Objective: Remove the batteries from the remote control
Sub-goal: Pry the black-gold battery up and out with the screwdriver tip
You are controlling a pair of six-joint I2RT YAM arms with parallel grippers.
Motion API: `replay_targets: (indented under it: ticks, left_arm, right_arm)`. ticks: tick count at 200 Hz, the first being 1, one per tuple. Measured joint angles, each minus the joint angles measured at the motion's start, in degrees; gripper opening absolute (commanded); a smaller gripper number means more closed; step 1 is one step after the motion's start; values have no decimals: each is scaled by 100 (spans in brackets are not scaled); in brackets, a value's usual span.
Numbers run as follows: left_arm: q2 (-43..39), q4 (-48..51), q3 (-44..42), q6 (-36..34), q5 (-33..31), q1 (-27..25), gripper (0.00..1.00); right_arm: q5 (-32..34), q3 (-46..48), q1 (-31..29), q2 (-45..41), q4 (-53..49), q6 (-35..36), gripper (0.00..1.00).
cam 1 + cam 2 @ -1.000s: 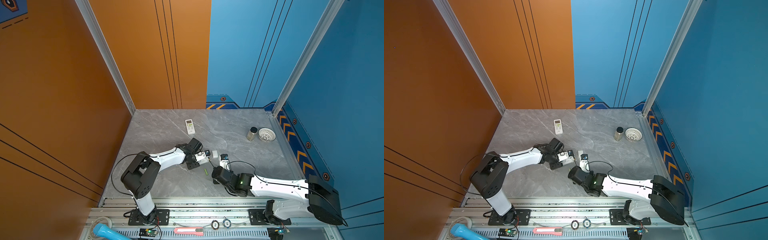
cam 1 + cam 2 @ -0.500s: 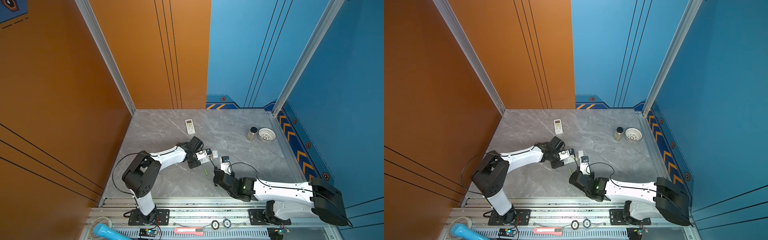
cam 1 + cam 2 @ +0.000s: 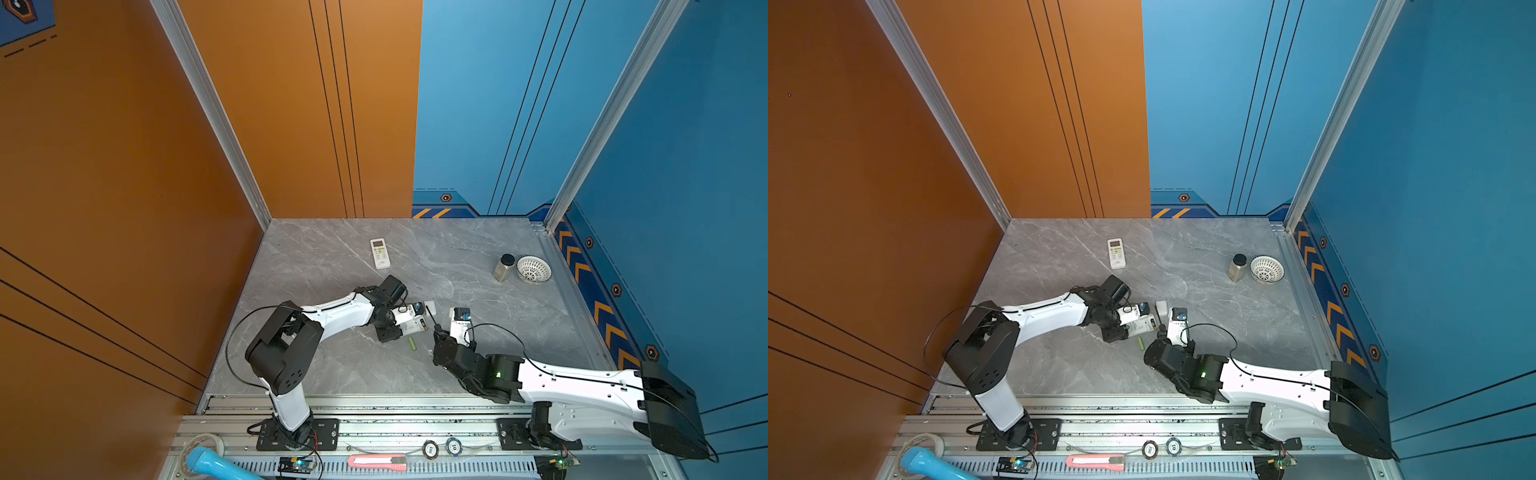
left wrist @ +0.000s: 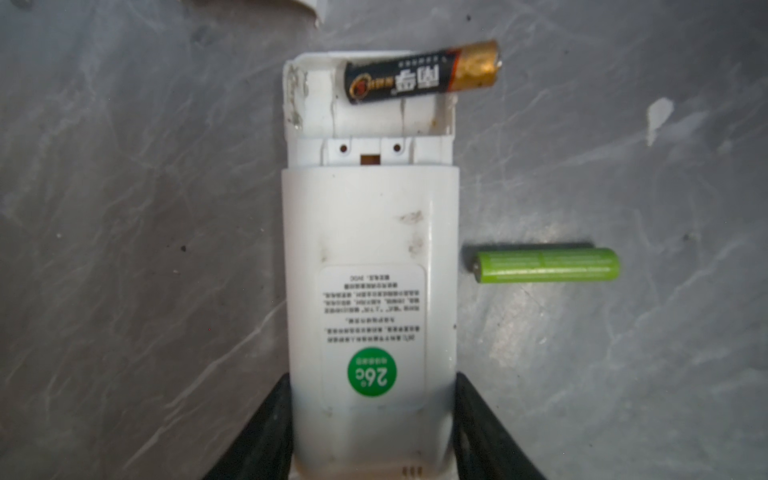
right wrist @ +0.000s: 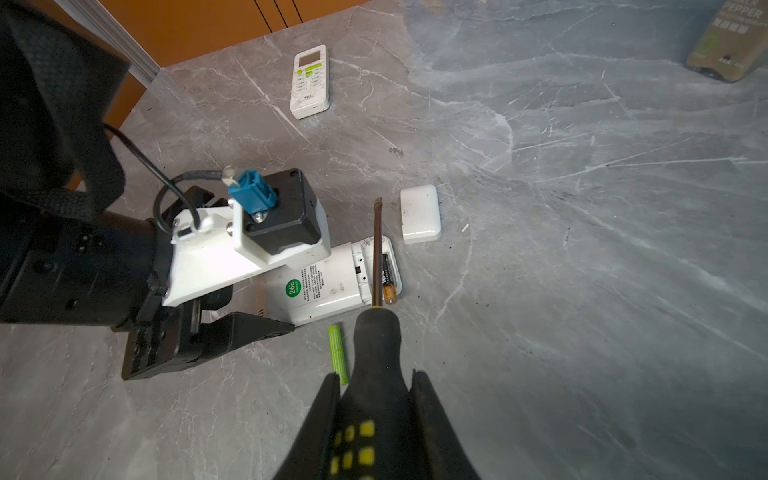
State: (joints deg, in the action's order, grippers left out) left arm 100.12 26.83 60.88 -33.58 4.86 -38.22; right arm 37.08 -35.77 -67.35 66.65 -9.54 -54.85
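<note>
Left gripper (image 4: 374, 377) clamped on white remote (image 4: 370, 232), back up. Beyond its fingertips, black gold-ended battery (image 4: 419, 72) lies askew in the open compartment (image 4: 374, 116). Green battery (image 4: 546, 266) lies loose between both grippers. Right gripper (image 5: 376, 376) grips screwdriver (image 5: 376, 336), shaft crossing over that compartment.

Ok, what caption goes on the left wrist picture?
Left gripper holds the open remote: black battery sticking out, green battery lying beside it.

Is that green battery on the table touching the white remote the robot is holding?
Apart. The left wrist view shows a strip of bare table between the green battery and the side of the remote.
</note>
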Motion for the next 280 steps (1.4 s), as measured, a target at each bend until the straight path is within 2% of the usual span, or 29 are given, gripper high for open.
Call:
replay_targets:
  ticks: [67,107,171,280]
  left_arm:
    - [-2,-22,0,-103,-166,-17,21]
    - [-4,-31,0,-111,-195,-59,22]
    - [-70,-55,-35,-153,-295,-96,22]
    - [-155,-133,-87,-195,-470,-127,22]
  right_arm:
    - [-1467,24,699,-79,-127,-260,0]
    - [-2037,-181,938,179,-205,-238,0]
    - [-2424,-590,1237,573,-452,-149,0]
    - [-2612,-824,1412,787,-645,17,0]
